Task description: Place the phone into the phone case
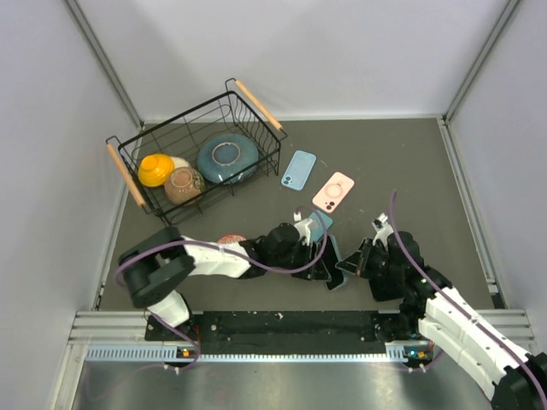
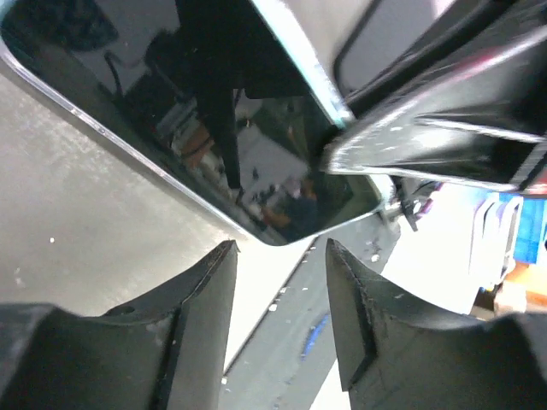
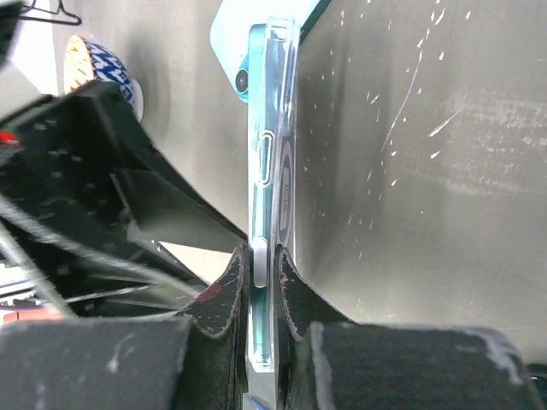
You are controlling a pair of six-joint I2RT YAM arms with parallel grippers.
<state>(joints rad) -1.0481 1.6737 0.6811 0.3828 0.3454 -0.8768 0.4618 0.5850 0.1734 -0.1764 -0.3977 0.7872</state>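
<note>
The teal phone [image 1: 321, 224] is held on edge above the table between the two arms. In the right wrist view the phone [image 3: 272, 154] is seen edge-on, with a clear case [image 3: 288, 171] along its side. My right gripper [image 3: 265, 256] is shut on this edge, and it also shows in the top view [image 1: 348, 263]. My left gripper [image 2: 278, 248] is open and empty, just below a corner of the phone's black screen [image 2: 214, 128]. In the top view the left gripper [image 1: 314, 256] is right beside the phone.
A blue case [image 1: 299, 169] and a pink case [image 1: 333, 191] lie flat behind the phone. A wire basket [image 1: 128, 175] at the back left holds bowls. A small bowl [image 1: 231, 240] sits by the left arm. Grey walls close in the table.
</note>
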